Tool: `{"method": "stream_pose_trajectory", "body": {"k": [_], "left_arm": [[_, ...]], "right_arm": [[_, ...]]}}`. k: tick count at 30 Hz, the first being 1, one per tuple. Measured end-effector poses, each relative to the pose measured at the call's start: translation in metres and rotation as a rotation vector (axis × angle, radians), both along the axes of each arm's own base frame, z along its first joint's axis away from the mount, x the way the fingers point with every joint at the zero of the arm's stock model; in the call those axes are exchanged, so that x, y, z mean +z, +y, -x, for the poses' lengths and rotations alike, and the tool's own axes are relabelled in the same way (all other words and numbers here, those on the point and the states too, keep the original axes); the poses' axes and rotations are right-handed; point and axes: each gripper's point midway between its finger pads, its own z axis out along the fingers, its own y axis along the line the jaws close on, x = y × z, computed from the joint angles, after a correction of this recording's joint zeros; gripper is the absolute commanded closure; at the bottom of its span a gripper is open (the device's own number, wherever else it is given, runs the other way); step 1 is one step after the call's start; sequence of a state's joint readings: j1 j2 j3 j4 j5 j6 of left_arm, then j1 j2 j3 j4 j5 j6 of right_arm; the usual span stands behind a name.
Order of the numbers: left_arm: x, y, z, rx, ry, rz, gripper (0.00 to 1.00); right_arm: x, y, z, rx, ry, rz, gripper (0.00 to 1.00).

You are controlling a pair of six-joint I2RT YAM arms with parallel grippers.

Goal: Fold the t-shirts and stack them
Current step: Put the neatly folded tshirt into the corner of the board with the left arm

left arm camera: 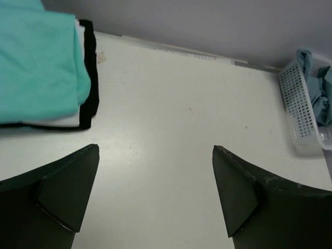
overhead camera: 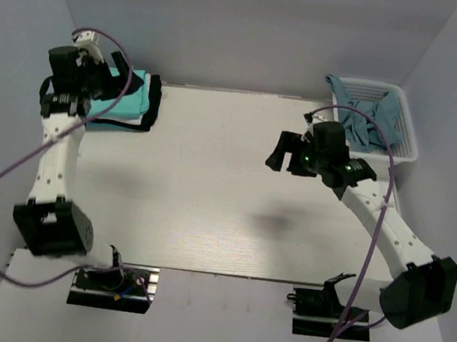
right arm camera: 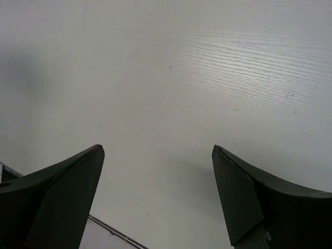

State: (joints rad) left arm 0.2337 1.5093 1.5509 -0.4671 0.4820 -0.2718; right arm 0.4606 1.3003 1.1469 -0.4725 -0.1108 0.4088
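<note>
A stack of folded t-shirts (overhead camera: 134, 103) lies at the table's far left: turquoise on top (left arm camera: 36, 62), white under it (left arm camera: 67, 120), then black, blue at the bottom (left arm camera: 92, 78). My left gripper (overhead camera: 118, 74) hovers over the stack's left part, open and empty; in the left wrist view (left arm camera: 155, 150) only bare table lies between its fingers. A crumpled blue-green shirt (overhead camera: 366, 121) lies in the white basket (overhead camera: 402, 117). My right gripper (overhead camera: 286, 153) is open and empty above the table's middle right; the right wrist view (right arm camera: 155, 150) shows bare table under it.
The white lattice basket stands at the far right corner and also shows in the left wrist view (left arm camera: 301, 111). Grey walls close in the table at the back and sides. The white tabletop (overhead camera: 210, 185) spreads between the stack and the basket.
</note>
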Motion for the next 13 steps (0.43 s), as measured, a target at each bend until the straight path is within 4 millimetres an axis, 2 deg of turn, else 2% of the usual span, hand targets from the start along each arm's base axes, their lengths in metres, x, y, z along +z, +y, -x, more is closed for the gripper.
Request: {"method": "stream_pose_trajectory", "body": {"k": [2, 5, 9, 13], "left_arm": [[0.010, -0.010, 0.037, 0.038, 0.002, -0.031, 0.00], [0.022, -0.001, 0.090, 0.148, 0.006, -0.077, 0.00], [0.029, 0.007, 0.138, 0.234, -0.001, -0.114, 0.00], [0.023, 0.008, 0.170, 0.271, 0.019, -0.134, 0.00]], "right_arm": [[0.009, -0.009, 0.006, -0.027, -0.031, 0.002, 0.10], [0.016, -0.023, 0.015, -0.075, -0.061, 0.015, 0.10], [0.016, -0.038, 0.032, -0.113, -0.079, 0.017, 0.10], [0.018, -0.048, 0.050, -0.125, -0.114, -0.005, 0.10]]}}
